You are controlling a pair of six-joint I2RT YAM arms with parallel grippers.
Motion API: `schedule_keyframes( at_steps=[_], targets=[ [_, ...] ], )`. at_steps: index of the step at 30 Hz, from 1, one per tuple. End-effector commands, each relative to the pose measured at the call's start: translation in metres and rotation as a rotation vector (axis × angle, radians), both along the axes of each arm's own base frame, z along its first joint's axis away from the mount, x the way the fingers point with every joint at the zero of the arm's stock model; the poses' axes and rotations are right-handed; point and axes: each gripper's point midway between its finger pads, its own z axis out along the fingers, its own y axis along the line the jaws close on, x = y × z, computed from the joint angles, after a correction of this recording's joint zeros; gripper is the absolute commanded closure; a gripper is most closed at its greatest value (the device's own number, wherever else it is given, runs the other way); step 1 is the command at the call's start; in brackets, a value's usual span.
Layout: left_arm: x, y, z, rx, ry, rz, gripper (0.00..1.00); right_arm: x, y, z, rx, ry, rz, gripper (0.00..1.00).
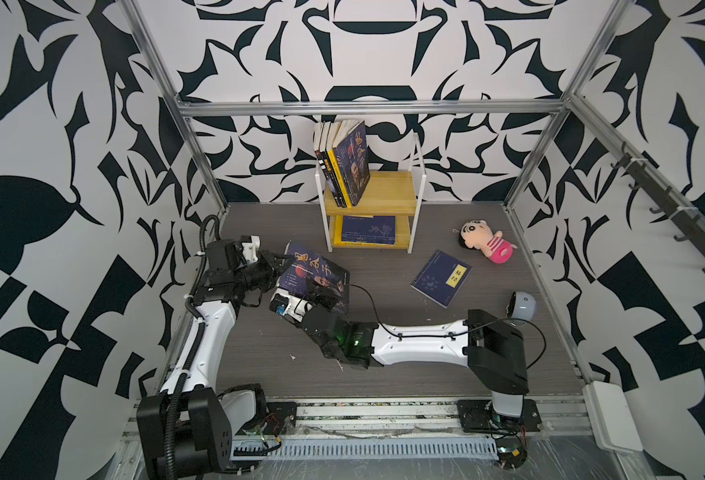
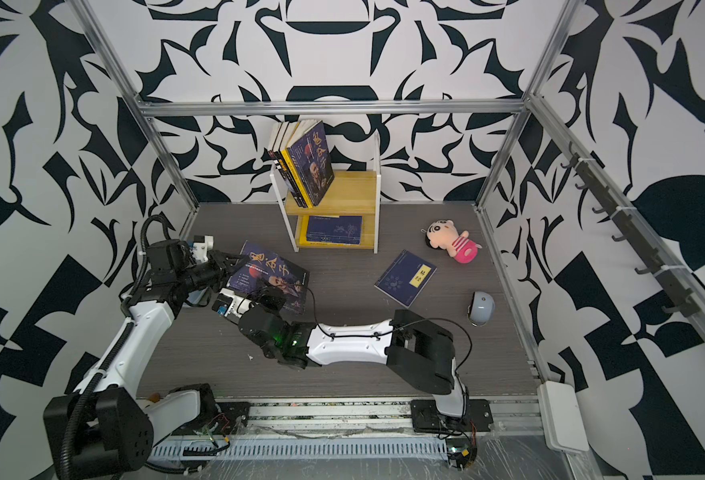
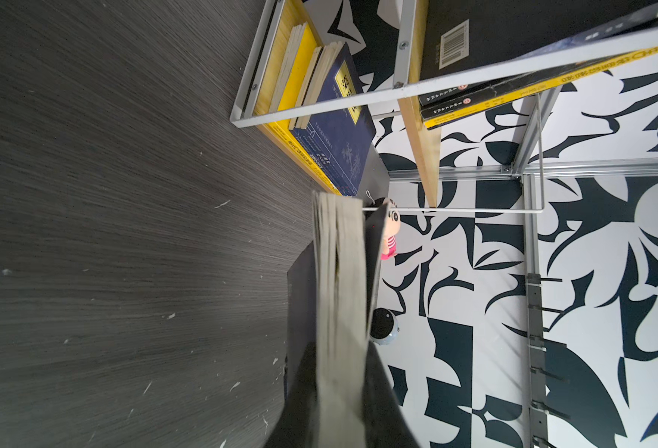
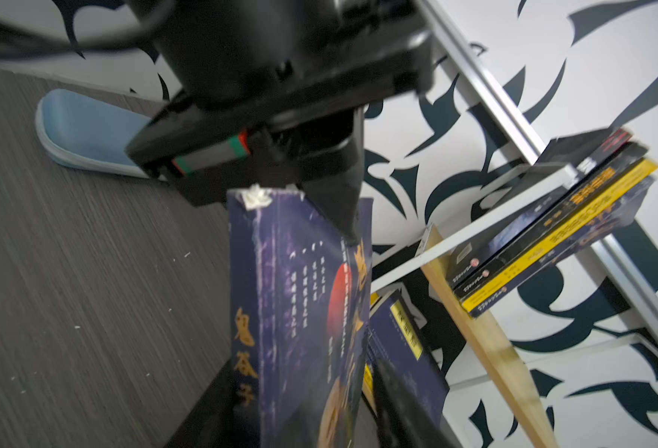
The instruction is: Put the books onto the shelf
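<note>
Now L tool [image 1: 281,261] is pinching top corner of 鬼谷子 book [image 1: 305,270], tilted over tabletop [image 1: 259,357] front-left of shelf [image 1: 388,195]; R tool [image 1: 326,291] is straddling its lower edge w/ jaws apart, not gripping.

In both top views you'll find the shelf [image 1: 392,189] at upper middle, a row of books [image 1: 344,166] standing on the left of its top board and a flat book [image 1: 368,229] on its lower board. Left of middle sits the raised book [image 1: 301,270]; right of middle a second book [image 1: 441,277] lies on the table [image 1: 280,374], the plush doll [image 1: 486,242] above-right of it, a domed device [image 1: 523,305] below-right.
</note>
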Motion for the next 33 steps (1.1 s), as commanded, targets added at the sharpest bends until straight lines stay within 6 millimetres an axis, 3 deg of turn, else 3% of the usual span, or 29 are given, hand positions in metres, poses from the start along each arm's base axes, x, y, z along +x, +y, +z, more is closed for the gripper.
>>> schedule_keyframes(
  at_steps=[1,8,9,12,13,16,19,22,25,28,33],
  targets=[
    [-0.002,-0.002,0.008,-0.023,-0.024,-0.012,1.0,0.018,-0.019,0.015,0.06,0.014,-0.139,0.56],
    [-0.003,-0.002,0.007,-0.046,-0.012,0.001,1.0,0.037,-0.028,0.002,0.044,0.027,-0.242,0.53],
    [-0.003,-0.002,0.007,-0.046,-0.013,0.001,1.0,0.038,-0.029,0.001,0.046,0.025,-0.253,0.57],
    [-0.004,-0.001,0.008,-0.045,-0.017,0.004,0.97,0.041,-0.033,0.005,0.069,0.021,-0.257,0.94],
    [-0.003,0.0,0.008,-0.043,-0.02,0.005,0.84,0.041,-0.035,0.009,0.077,0.019,-0.26,1.0],
    [-0.002,0.0,0.011,-0.026,-0.063,-0.012,0.43,0.039,-0.043,0.025,0.128,0.009,-0.248,1.0],
    [-0.001,0.003,0.017,0.015,-0.124,-0.029,0.23,0.036,-0.054,0.047,0.2,-0.006,-0.221,1.0],
    [-0.002,0.007,0.018,0.086,-0.161,-0.043,0.16,0.034,-0.074,0.073,0.304,-0.02,-0.202,1.0],
    [-0.006,0.007,0.019,0.147,-0.204,-0.082,0.0,0.038,-0.097,0.097,0.463,0.038,-0.162,1.0],
    [-0.011,0.007,0.019,0.221,-0.25,-0.129,0.0,0.048,-0.122,0.117,0.642,0.127,-0.121,1.0],
    [-0.015,0.013,0.012,0.348,-0.287,-0.149,0.01,0.068,-0.163,0.172,0.825,0.091,-0.112,1.0]
  ],
)
